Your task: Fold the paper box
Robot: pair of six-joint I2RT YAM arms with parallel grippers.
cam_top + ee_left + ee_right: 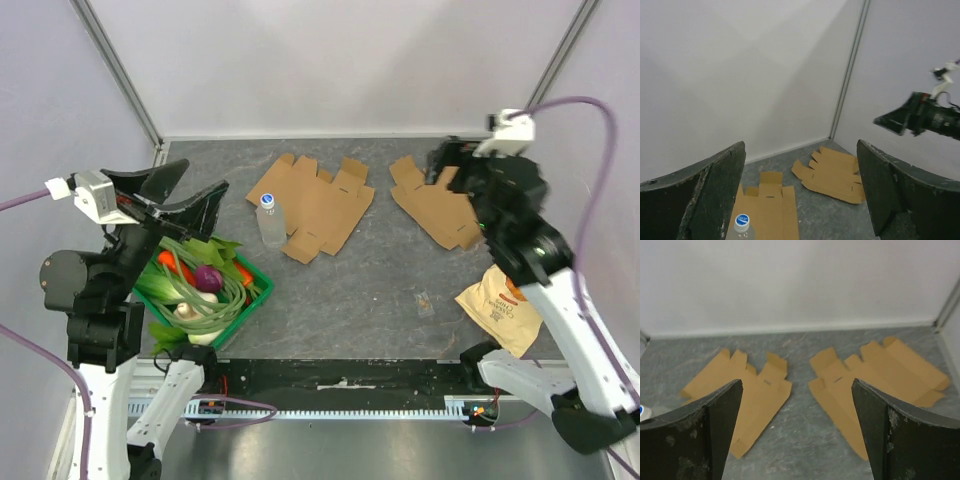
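Two flat brown cardboard box blanks lie unfolded on the grey table. One blank [315, 205] is at the centre back, the other blank [435, 205] to its right. My left gripper [205, 180] is open and empty, held high at the left over the basket. In the left wrist view [800, 145] it faces both blanks [767, 210] [835, 172]. My right gripper [445, 160] is open and empty, raised above the right blank's far edge. In the right wrist view [796, 382] the two blanks [740, 385] [875, 375] lie below its wide-apart jaws.
A clear plastic bottle [270, 220] with a blue-and-white cap stands at the left blank's near-left edge. A green basket [255, 290] of vegetables sits at the left front. A yellow snack bag [500, 300] lies at the right front. Walls close the back and sides.
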